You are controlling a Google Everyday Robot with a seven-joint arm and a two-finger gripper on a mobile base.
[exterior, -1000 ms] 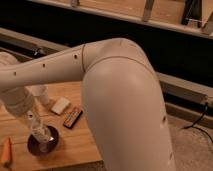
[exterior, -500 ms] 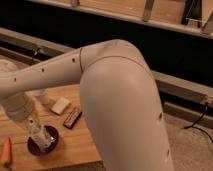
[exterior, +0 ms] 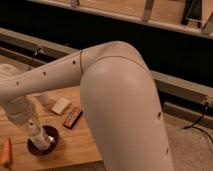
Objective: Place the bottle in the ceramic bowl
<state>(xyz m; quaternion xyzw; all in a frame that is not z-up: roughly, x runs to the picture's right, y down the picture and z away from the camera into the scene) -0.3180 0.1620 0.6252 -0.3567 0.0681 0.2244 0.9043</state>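
The bottle (exterior: pixel 39 135), pale with a whitish label, stands nearly upright with its lower end inside the dark purple-brown ceramic bowl (exterior: pixel 50 145) on the wooden table (exterior: pixel 75 145) at lower left. My gripper (exterior: pixel 33 126) comes down from the white wrist at the far left and is shut on the bottle's upper part, right above the bowl. My big white arm (exterior: pixel 120 100) fills the middle of the view and hides the table's right part.
A pale block (exterior: pixel 60 105) and a brown snack bar (exterior: pixel 72 117) lie just behind the bowl. A white cup (exterior: pixel 45 98) stands farther back. An orange carrot-like thing (exterior: pixel 6 152) lies at the left edge. Carpet and a cable (exterior: pixel 197 125) are to the right.
The gripper has lowered the bottle a little, so its lower end now sits deeper in the bowl. The other things have not moved.
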